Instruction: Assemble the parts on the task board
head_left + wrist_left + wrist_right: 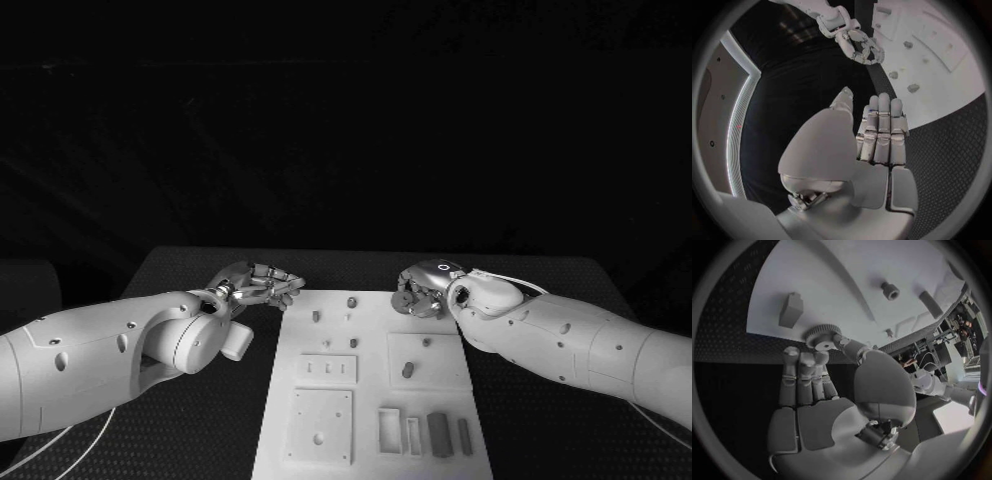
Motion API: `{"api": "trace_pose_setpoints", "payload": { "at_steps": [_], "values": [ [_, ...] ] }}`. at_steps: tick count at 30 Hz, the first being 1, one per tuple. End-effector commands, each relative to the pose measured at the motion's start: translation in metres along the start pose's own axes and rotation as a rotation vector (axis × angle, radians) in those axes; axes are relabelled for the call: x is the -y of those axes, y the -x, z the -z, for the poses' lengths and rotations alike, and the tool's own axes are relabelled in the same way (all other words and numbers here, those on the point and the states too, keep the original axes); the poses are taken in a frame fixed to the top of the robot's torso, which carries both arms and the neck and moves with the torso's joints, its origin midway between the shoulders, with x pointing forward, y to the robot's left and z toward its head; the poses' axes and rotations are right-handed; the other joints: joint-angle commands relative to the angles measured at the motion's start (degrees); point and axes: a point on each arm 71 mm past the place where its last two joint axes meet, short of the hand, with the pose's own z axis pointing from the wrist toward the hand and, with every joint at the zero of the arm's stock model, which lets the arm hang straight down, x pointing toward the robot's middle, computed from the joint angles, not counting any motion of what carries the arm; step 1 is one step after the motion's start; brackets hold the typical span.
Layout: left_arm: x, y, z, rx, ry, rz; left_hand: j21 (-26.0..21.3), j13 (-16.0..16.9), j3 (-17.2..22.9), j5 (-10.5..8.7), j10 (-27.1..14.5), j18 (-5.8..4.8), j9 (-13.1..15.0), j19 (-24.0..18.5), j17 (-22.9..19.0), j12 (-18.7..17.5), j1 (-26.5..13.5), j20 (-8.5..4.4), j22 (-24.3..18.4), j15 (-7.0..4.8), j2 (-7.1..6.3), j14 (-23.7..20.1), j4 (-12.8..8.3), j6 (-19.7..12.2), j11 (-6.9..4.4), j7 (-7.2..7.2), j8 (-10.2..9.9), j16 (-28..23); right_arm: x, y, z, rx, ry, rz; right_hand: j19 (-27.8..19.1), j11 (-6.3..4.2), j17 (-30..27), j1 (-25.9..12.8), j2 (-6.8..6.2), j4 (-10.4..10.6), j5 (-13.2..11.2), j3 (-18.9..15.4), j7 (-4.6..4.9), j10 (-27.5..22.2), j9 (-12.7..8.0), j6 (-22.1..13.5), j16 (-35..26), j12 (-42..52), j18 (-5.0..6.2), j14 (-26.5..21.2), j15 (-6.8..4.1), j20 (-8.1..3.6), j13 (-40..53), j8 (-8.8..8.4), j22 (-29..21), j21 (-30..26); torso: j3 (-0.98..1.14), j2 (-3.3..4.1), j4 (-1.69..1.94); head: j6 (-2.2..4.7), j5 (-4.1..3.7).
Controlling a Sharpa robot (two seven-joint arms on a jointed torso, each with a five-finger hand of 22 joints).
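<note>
Small toothed gear [822, 336] pinched in right hand [826, 390] at far right corner of task board [368, 440]. Looks light, rigid; best gripped by toothed rim. Left hand [879, 135] flat, holding nothing.

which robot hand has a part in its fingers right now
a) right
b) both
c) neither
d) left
a: in the right wrist view the right robot hand pinches a small toothed gear between thumb and fingertips above the task board, while the left robot hand shows its fingers straight with nothing in them.
</note>
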Motion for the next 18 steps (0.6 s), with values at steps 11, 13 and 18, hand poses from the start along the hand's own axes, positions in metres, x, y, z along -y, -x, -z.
{"api": "trace_pose_setpoints", "payload": {
  "at_steps": [11, 13, 18],
  "values": [
    [0.0014, -0.0014, 0.0004, -0.015, -0.009, 0.001, 0.40, 0.08, -0.20, -0.28, -0.12, 1.16, 0.10, -0.52, 0.10, -0.14, 0.18, -0.06, 0.75, 0.17, 0.65, 0.36, -0.02, 0.12, 0.23, 0.16, -0.19, -0.24, 0.0005, -0.0183, 0.0049, -0.071, 0.000, 0.048, 0.43, -0.12, -0.36, 1.72, 0.11, -0.78, -0.12, 1.16, 1.04, -0.37, 0.36, 9.86, 0.45, 0.48, 0.77, 0.54, -0.26, -0.60, -0.75, 0.68, 0.43, 0.31, 0.00, -0.01, 0.07, -0.02, -0.15],
    [0.0014, -0.0014, 0.0003, -0.015, -0.009, 0.001, 0.40, 0.08, -0.20, -0.28, -0.12, 1.16, 0.11, -0.53, 0.10, -0.15, 0.18, -0.06, 0.75, 0.17, 0.65, 0.36, -0.02, 0.12, 0.23, 0.16, -0.19, -0.24, 0.0005, -0.0178, 0.0052, -0.065, 0.000, 0.046, 0.49, -0.16, -0.40, 1.89, 0.17, -0.81, -0.12, 1.44, 1.00, -0.30, 0.39, 9.98, 0.49, 0.51, 0.77, 0.59, -0.29, -0.63, -0.88, 0.68, 0.39, 0.31, 0.00, 0.01, 0.06, -0.01, -0.16],
    [0.0012, -0.0007, 0.0004, -0.012, -0.009, 0.001, 0.41, 0.09, -0.20, -0.28, -0.12, 1.16, 0.11, -0.53, 0.11, -0.15, 0.18, -0.06, 0.75, 0.17, 0.66, 0.37, -0.02, 0.12, 0.23, 0.17, -0.20, -0.25, 0.0012, -0.0165, 0.0063, -0.046, 0.000, 0.044, 0.73, -0.33, -0.64, 2.87, 0.36, -0.77, -0.05, 3.84, 0.82, 0.03, 0.50, 10.61, 0.61, 0.63, 0.77, 0.84, -0.45, -0.72, -1.45, 0.66, 0.21, 0.26, 0.02, -0.02, 0.03, 0.03, -0.13]
  ]
}}
